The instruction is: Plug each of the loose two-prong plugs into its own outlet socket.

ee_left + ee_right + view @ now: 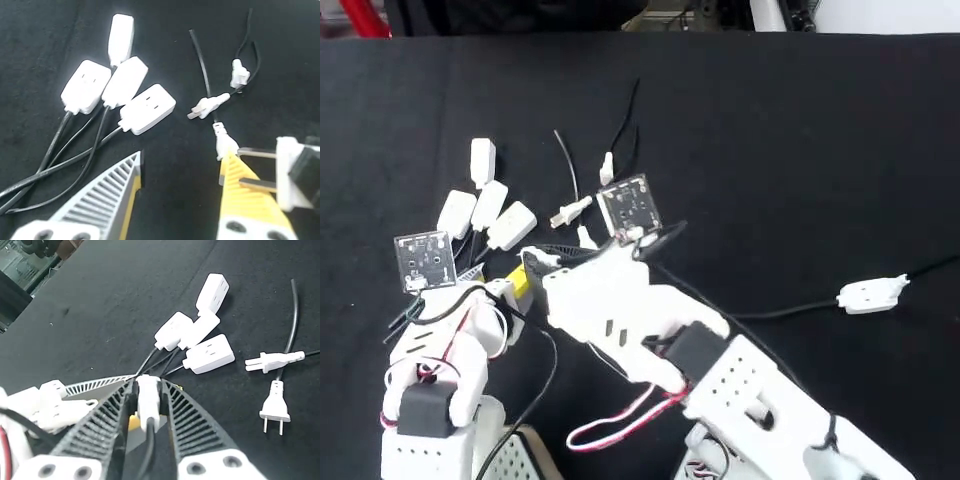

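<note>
Since your right hand [148,384] pinches a plug [148,407], the nearest socket [512,226] lies close at eleven o'clock in the high view; your left hand [180,160] is spread.

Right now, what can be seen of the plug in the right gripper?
The held plug is a white, plastic-looking two-prong plug with a black cord leaving its rear. The right gripper's black ribbed fingers clamp its body on both sides. Its two bare metal prongs stick out, in no socket, above the black cloth.
</note>
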### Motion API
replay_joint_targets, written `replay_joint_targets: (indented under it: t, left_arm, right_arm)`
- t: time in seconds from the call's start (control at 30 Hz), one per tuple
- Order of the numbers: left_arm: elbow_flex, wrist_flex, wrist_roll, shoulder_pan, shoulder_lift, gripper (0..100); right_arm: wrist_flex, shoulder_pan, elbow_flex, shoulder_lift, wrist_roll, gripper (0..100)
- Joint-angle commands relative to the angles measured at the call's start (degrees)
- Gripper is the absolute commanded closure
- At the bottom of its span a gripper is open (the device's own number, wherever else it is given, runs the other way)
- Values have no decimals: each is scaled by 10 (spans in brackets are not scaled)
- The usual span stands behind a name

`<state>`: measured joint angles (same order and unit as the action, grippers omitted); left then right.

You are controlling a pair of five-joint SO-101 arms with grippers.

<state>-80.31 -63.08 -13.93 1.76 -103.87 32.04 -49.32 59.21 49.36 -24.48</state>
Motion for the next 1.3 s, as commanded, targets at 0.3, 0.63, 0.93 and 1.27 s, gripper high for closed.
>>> replay_joint_targets:
  t: [0.3, 0.63, 0.93, 1.27]
  left_arm:
    - [58, 39, -15, 33, -7, 741]
    - [58, 39, -12, 59, -7, 741]
    - [0, -16, 169, 228, -6, 743]
    - [-91, 82, 160, 356, -6, 743]
  right_arm:
    - [69, -60, -33, -94, 28, 987]
    - [70, -64, -32, -91, 48, 987]
    - [163, 17, -80, -95, 135, 987]
    - [159, 56, -60, -96, 194, 986]
